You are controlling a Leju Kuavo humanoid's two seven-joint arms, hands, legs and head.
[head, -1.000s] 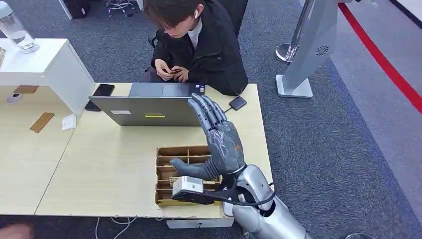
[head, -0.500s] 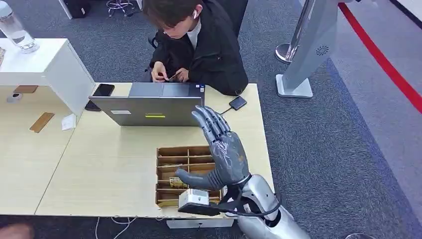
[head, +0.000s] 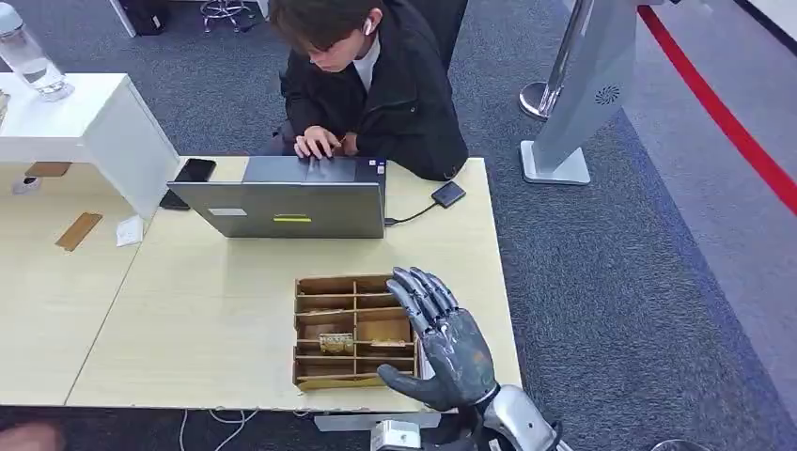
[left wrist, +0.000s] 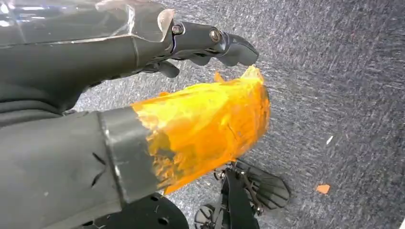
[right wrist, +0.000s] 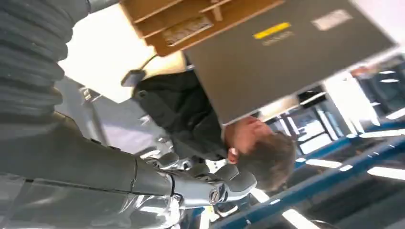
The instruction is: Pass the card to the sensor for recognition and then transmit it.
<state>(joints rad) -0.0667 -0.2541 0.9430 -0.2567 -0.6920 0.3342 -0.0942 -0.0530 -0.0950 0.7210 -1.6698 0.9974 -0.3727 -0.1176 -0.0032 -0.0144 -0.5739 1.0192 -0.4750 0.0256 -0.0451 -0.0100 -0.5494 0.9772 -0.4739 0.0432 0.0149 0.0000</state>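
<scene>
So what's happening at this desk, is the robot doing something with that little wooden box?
The right robot hand hovers open and empty by the near right corner of the wooden divided tray, which has a few small items in its compartments. No card is in that hand. The left robot hand hangs over the carpet, holding nothing. Across the table, a person sits typing on a laptop.
</scene>
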